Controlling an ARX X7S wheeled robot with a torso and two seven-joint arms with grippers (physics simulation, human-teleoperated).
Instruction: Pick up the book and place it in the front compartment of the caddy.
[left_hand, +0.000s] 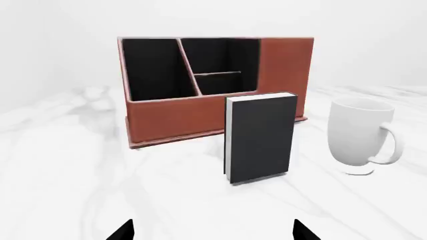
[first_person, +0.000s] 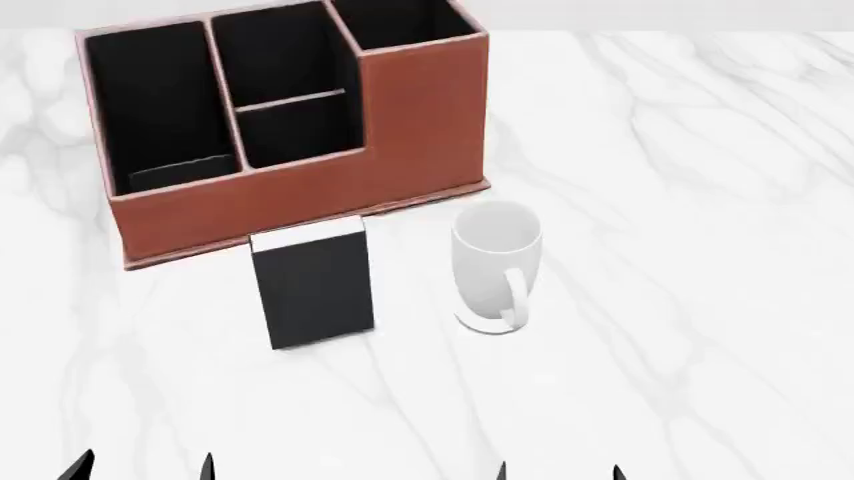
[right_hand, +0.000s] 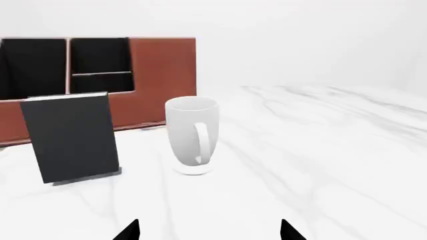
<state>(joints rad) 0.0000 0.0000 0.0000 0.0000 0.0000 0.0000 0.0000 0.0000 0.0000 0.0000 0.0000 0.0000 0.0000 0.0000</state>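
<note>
The book (first_person: 316, 283) is stood upright just before the caddy (first_person: 287, 205), near its front compartment (first_person: 296, 130), presumably for an easy grasp; the left gripper (first_person: 142, 468) and right gripper (first_person: 558, 472) are held open, empty.

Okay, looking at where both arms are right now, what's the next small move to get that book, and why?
Probably ease the left gripper forward toward the book. The book stands upright on the table, in front of the caddy and beside the white mug, ahead and to the right of that gripper's spread fingertips. Both grippers look open and are short of everything.
</note>
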